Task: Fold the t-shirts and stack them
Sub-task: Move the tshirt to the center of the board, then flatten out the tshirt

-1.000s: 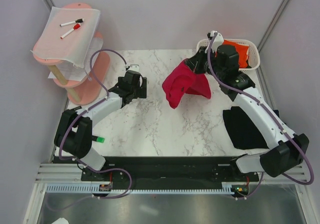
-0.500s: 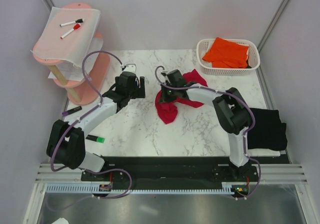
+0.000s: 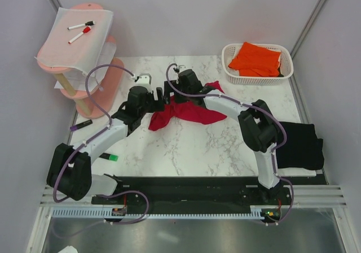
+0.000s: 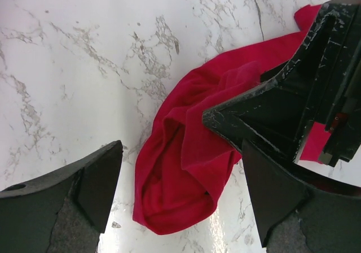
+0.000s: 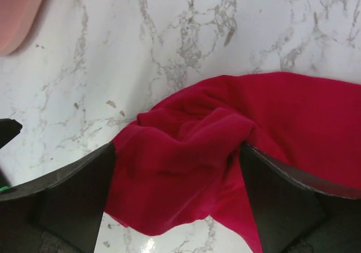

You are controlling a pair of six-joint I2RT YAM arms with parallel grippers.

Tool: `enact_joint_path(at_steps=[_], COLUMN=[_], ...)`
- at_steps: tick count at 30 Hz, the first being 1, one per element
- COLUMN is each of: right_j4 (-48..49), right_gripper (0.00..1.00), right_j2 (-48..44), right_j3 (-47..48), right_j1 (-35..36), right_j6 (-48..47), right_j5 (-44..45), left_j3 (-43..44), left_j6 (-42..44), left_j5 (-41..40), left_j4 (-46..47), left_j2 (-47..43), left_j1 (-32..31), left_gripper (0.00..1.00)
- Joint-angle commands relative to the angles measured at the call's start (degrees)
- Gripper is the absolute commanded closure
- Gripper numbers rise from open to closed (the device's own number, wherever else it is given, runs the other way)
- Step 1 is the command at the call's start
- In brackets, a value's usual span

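The crimson t-shirt (image 3: 183, 113) is seen crumpled on the marble table (image 3: 225, 145), just far of centre. The left gripper (image 4: 163, 133) is held wide open over its left end, with nothing gripped. The right gripper (image 5: 177, 148) is likewise spread wide above the bunched cloth. The orange t-shirt (image 3: 255, 59) is kept in the white basket (image 3: 286, 66) at the far right, and the black t-shirt (image 3: 299, 145) is laid at the right edge.

A soft, matt cloth crimson t-shirt (image 3: 186, 113) lies crumpled on a smooth, glossy, marble-patterned table (image 3: 186, 151). At two o'clock, a white plastic lattice basket (image 3: 258, 81) holds a matt cloth orange t-shirt (image 3: 256, 58).
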Motion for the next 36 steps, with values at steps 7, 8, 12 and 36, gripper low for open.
enact_joint_path(at_steps=[7, 8, 12, 36], right_j4=[7.07, 7.24, 7.16, 7.24], right_gripper=[0.02, 0.02, 0.02, 0.02], right_j2=[-11.71, -12.34, -15.06, -22.97], right_j3=[-7.54, -8.32, -9.91, -19.93], right_j1=[-3.29, -3.65, -5.49, -13.30], right_j6=[2.08, 2.08, 2.17, 3.48], right_j5=[5.10, 5.10, 6.42, 8.17], left_j3=[-0.33, -1.11, -3.49, 11.35], left_j6=[-1.50, -1.42, -0.37, 1.83], left_j5=[6.35, 6.35, 8.45, 9.95], left_j4=[-0.82, -0.03, 2.86, -3.88], left_j2=[2.49, 1.87, -1.55, 3.73], left_j1=[-2.38, -2.56, -3.09, -3.97], left_gripper=[0.07, 0.07, 0.04, 0.98])
